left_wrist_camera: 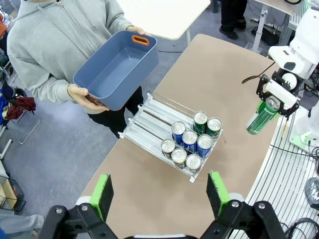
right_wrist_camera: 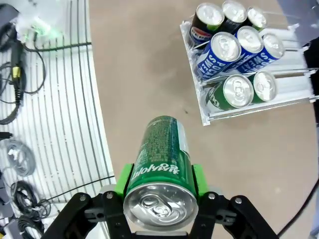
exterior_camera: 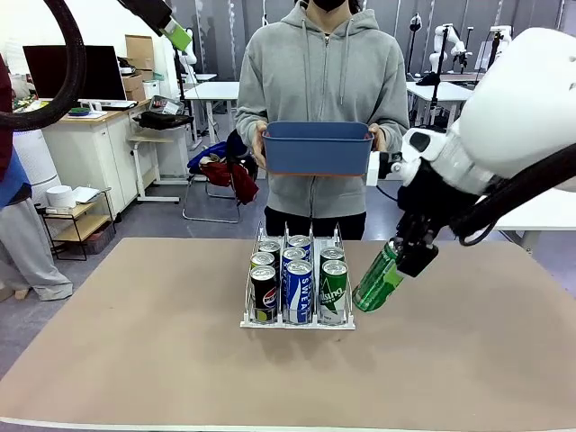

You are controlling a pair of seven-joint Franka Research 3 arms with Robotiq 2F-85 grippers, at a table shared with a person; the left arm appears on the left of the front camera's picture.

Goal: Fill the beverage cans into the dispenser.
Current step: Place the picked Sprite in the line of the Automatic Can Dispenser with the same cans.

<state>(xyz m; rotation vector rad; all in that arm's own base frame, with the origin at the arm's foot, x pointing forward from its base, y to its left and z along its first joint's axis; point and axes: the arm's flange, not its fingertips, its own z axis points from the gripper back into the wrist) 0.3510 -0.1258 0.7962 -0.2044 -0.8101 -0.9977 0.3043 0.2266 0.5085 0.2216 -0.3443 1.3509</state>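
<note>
— Green can (exterior_camera: 378, 277) pinched in right claw (exterior_camera: 402, 256), near its top end, tilted, bottom pointing down toward table (exterior_camera: 135, 360). Hanging just beside dispenser (exterior_camera: 298, 320), on its right side, apart from it.

— Grip looks sound?

— Seen from right wrist: green pads (right_wrist_camera: 196, 179) pressed on both sides of can body, silver top facing camera. Thin aluminium, smooth and slick, likely dents under hard squeeze. Probably full, so some weight; judged, not seen.

— Dispenser state?

— White wire, three lanes. Black Pepsi can (exterior_camera: 264, 292) at front of left lane, blue-and-white can (exterior_camera: 298, 291) at front of middle, green can in rack (exterior_camera: 334, 291) at front of right. More cans behind each; rear part of lanes bare wire, seen from left wrist.

— Left claw?

— Left claw (left_wrist_camera: 161, 191) spread wide, nothing between pads, high above table away from dispenser.

— Person?

— Standing at far side, holding blue bin (exterior_camera: 317, 148) with both hands, bin looks empty from above.

— Best way to seat held can?

— Probably bring upright, lower into bare rear stretch of a lane, release gently; slim tall shape tips easily.
</note>
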